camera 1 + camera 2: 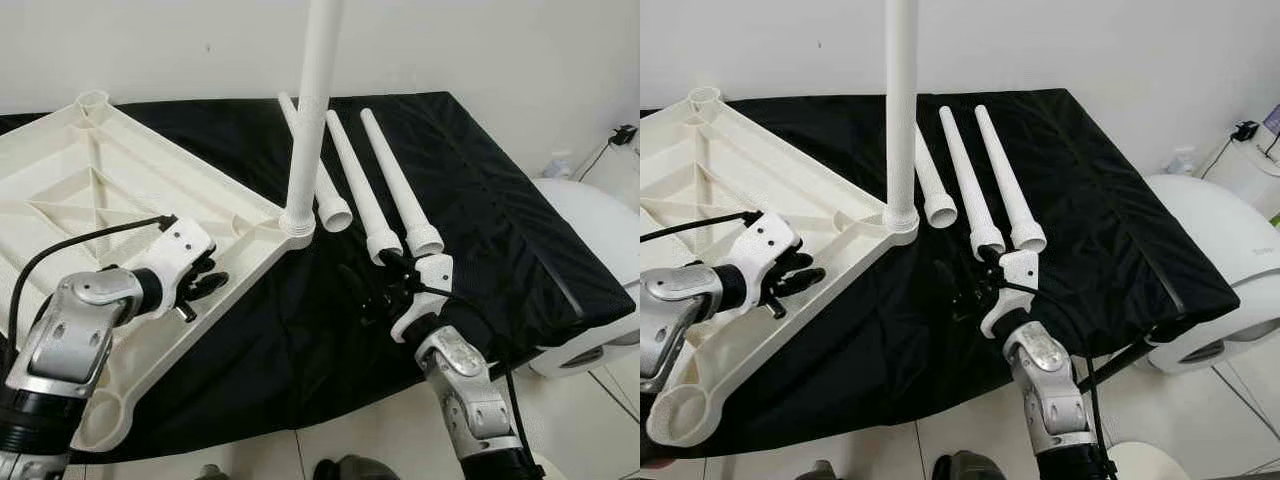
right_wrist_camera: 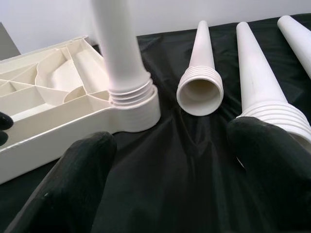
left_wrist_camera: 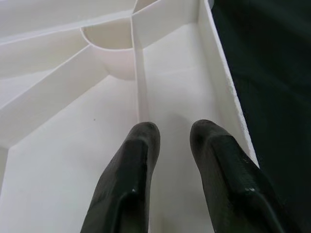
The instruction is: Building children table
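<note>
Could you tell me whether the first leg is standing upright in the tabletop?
Upright: the leg rises from the tabletop's corner socket.

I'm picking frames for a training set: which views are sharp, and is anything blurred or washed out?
Left eye view: evenly lit and sharp, from the tabletop to the loose legs. Right wrist view: the gripper's near fingertips are soft, the screwed-in leg blurred. Left wrist view: bright white plastic, low contrast, no hard glare.

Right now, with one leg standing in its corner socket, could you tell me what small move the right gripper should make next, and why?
Probably ease the right gripper forward onto the threaded end of the middle loose leg. Its fingers are open and hold nothing, that leg lies just ahead, and the upturned tabletop has one upright leg fitted, with other sockets open.
</note>
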